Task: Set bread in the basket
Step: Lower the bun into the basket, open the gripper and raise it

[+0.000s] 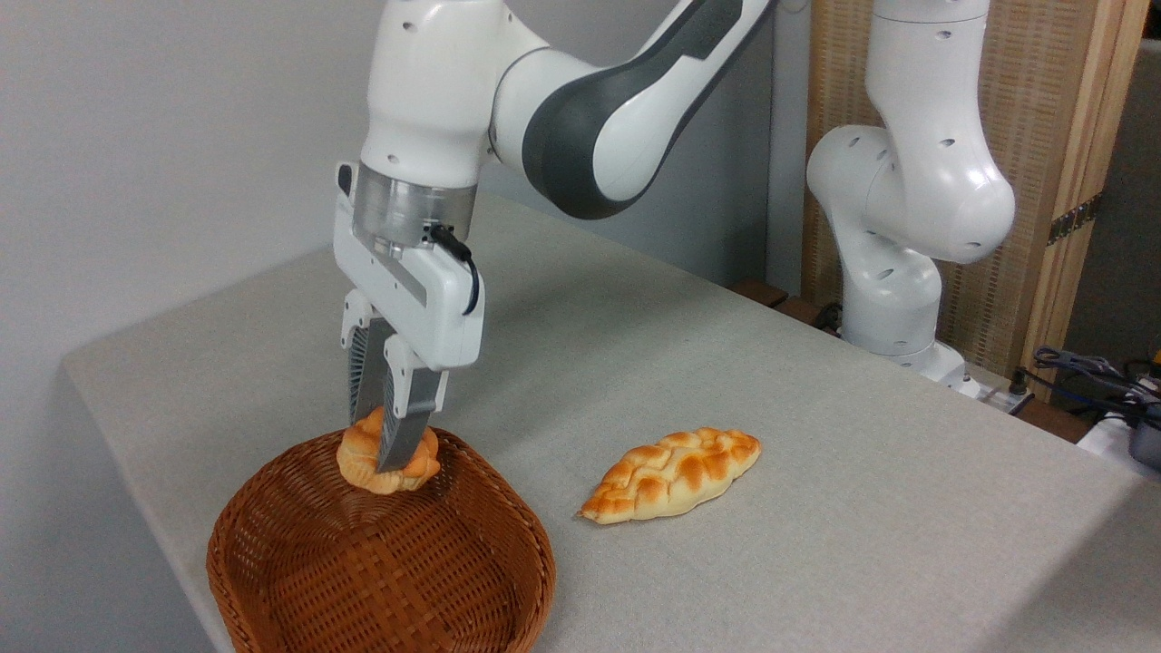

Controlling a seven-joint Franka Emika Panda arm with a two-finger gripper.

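Note:
My gripper [381, 449] points straight down and is opening around the bread [419, 464], a small round golden-orange bun between the two grey fingers. The bun hangs just above the far inner part of the basket [508, 508], a wide reddish-brown wicker basket at the table's front left. I cannot tell whether the bun's underside touches the basket's weave. The inside of the basket holds nothing else.
A longer flat braided loaf [673, 475] lies on the grey tablecloth to the right of the basket. The arm's white base [893, 299] stands at the table's far right edge, with cables [1097, 372] beyond it. The table's left edge runs close to the basket.

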